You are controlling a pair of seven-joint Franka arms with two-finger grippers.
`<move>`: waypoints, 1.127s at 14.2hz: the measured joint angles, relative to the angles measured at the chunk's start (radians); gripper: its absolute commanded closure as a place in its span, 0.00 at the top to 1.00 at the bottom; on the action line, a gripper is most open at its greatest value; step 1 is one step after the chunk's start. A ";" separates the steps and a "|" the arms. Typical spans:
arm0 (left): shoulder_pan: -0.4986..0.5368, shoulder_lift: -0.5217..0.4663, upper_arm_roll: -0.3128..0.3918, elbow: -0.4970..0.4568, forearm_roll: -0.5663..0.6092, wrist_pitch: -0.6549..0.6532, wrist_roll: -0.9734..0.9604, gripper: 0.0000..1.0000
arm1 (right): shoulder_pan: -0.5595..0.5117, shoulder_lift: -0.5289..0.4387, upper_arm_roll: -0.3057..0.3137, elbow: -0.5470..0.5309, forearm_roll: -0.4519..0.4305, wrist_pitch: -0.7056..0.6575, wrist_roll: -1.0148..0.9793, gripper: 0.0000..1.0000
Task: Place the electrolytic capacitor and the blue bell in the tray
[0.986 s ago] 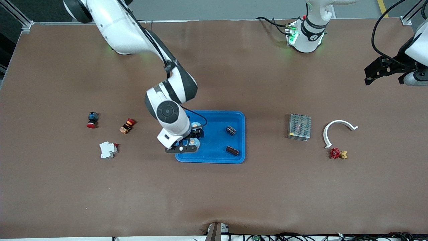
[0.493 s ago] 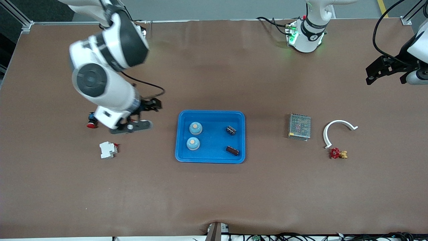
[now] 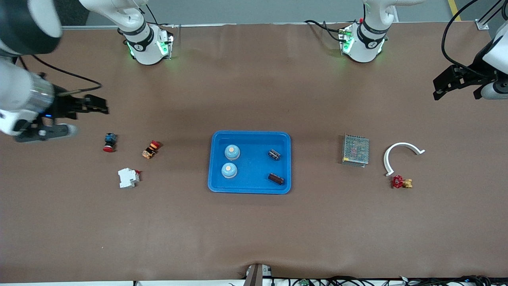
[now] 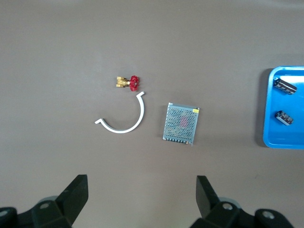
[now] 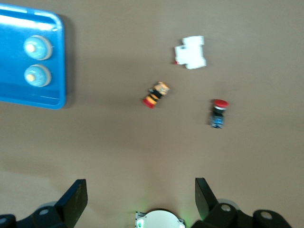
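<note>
The blue tray (image 3: 250, 137) held two blue bells (image 3: 232, 151) and two electrolytic capacitors (image 3: 274, 154), all lying apart. The right gripper (image 3: 73, 117) hung spread and empty over the table's right-arm end; the left gripper (image 3: 456, 83) waited, spread wide, over its own end.

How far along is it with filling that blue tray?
It looks done: two blue bells and two capacitors lie in the tray. Nothing is in hand: the right gripper and left gripper are open and empty over the table's ends. Nothing looks left.
</note>
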 measured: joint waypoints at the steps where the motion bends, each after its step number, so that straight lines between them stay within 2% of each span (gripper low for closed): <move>1: 0.000 0.000 -0.004 0.000 -0.002 -0.005 0.000 1.00 | -0.026 -0.014 0.000 -0.015 -0.012 0.007 -0.007 1.00; 4: -0.001 0.000 -0.016 -0.004 -0.004 -0.012 0.000 1.00 | -0.048 -0.058 0.000 -0.085 -0.033 0.072 -0.010 1.00; 8: 0.004 -0.003 -0.015 -0.003 -0.004 -0.012 0.000 1.00 | -0.048 -0.148 0.004 -0.234 -0.036 0.248 -0.010 1.00; 16: 0.006 -0.005 -0.010 0.029 -0.004 -0.012 -0.001 1.00 | -0.115 -0.135 0.002 -0.148 -0.044 0.322 -0.002 1.00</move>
